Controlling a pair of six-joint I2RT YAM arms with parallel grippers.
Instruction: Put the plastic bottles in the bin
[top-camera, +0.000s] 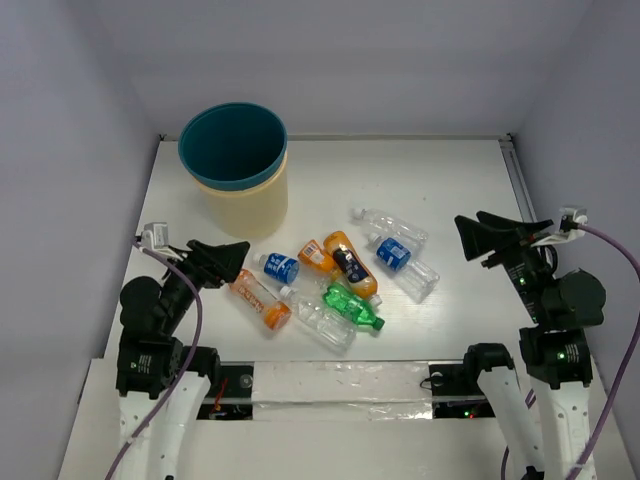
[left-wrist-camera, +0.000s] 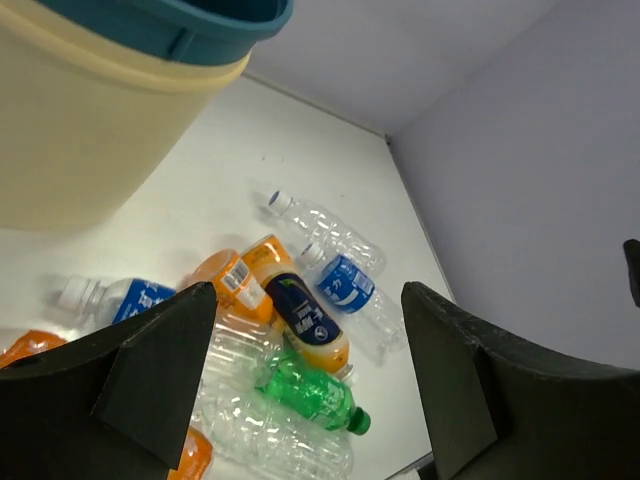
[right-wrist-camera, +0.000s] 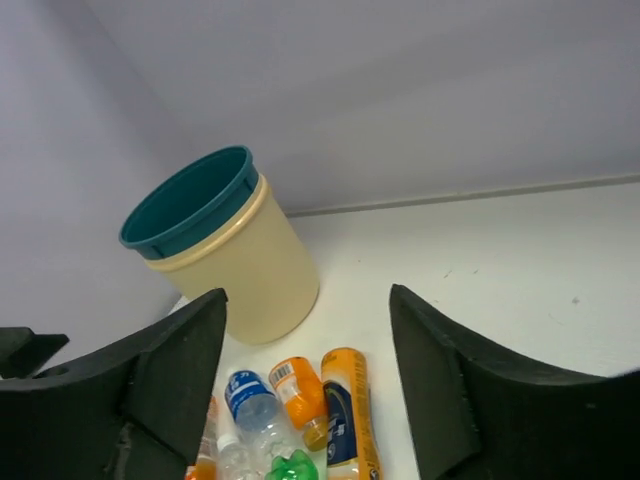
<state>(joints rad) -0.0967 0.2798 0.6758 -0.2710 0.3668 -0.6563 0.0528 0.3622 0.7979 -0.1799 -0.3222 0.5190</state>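
Observation:
The bin (top-camera: 235, 170) stands upright at the back left, cream with a teal rim; it also shows in the left wrist view (left-wrist-camera: 90, 110) and the right wrist view (right-wrist-camera: 220, 250). Several plastic bottles lie in a heap mid-table: a green one (top-camera: 352, 306), an orange one with a dark label (top-camera: 350, 263), a small orange one (top-camera: 317, 257), an orange one at the left (top-camera: 260, 299), and clear blue-labelled ones (top-camera: 398, 256). My left gripper (top-camera: 228, 256) is open and empty, left of the heap. My right gripper (top-camera: 478, 237) is open and empty, right of the heap.
White walls close in the table on the left, back and right. A metal rail (top-camera: 520, 185) runs along the right edge. A taped strip (top-camera: 330, 385) crosses the near edge between the arm bases.

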